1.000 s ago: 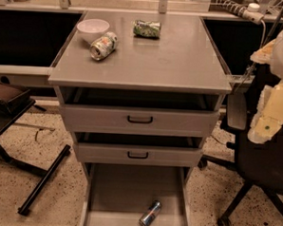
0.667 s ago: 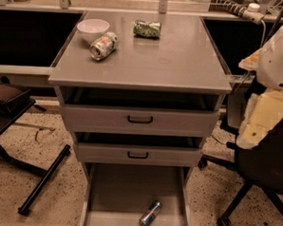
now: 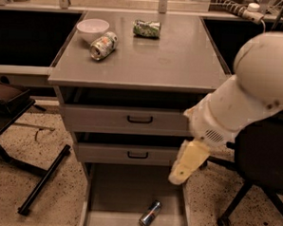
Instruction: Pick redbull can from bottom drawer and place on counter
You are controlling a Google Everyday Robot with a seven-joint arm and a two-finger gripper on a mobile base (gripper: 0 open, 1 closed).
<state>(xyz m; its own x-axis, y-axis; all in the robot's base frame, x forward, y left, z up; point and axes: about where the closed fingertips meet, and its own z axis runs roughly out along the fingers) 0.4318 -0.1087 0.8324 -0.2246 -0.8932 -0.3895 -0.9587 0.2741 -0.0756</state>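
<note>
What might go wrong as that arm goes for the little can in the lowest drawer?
The redbull can lies on its side on the bottom drawer floor, so it may roll when touched. The gripper hangs close beside the middle drawer front, so the arm might bump it going down.

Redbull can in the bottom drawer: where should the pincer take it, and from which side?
The can lies on its side on the floor of the drawer, its long axis slanting. Probably best: take it mid-body, across its slim width, coming straight down from above with the pincer turned crosswise to that axis. The pincer hangs over the drawer's right side, not yet at the can.
</note>
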